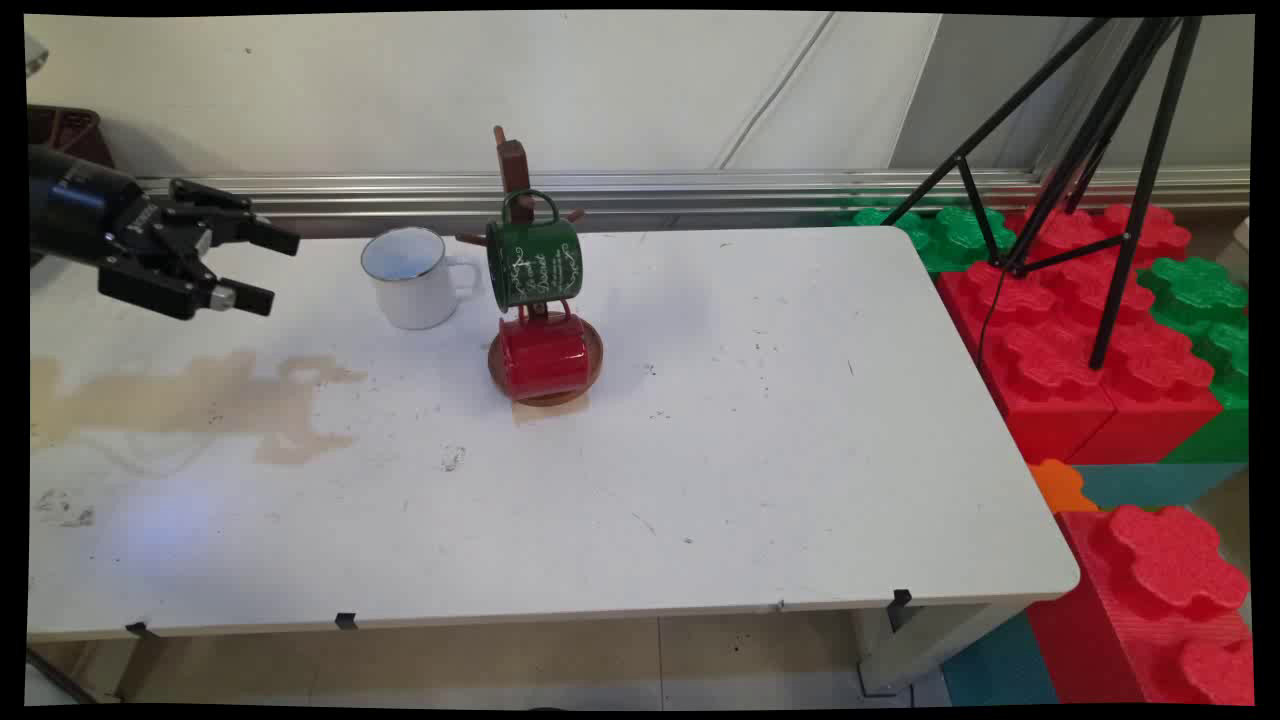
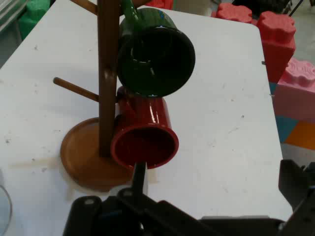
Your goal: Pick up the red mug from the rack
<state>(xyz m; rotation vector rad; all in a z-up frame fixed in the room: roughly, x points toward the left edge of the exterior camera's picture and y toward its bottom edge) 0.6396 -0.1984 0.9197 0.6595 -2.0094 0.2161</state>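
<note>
Main view: the end effector [image 1: 258, 268] hangs above the table [image 1: 760, 460] at its 9 o'clock edge, fingers spread wide and holding nothing. A white mug [image 1: 410, 277] stands upright nearest it, at the end effector's 3 o'clock, apart from it. Just beyond, a wooden mug tree [image 1: 513, 165] carries a green mug [image 1: 534, 262] on an upper peg and a red mug [image 1: 543, 356] low over its round base. The arm's tan shadow falls on the table at 8 o'clock.

Hand view: the mug tree stands ahead. The green mug's and red mug's mouths face the camera, with one bare peg [image 2: 75, 89] at 9 o'clock. The fingers show apart, clear of everything.
</note>
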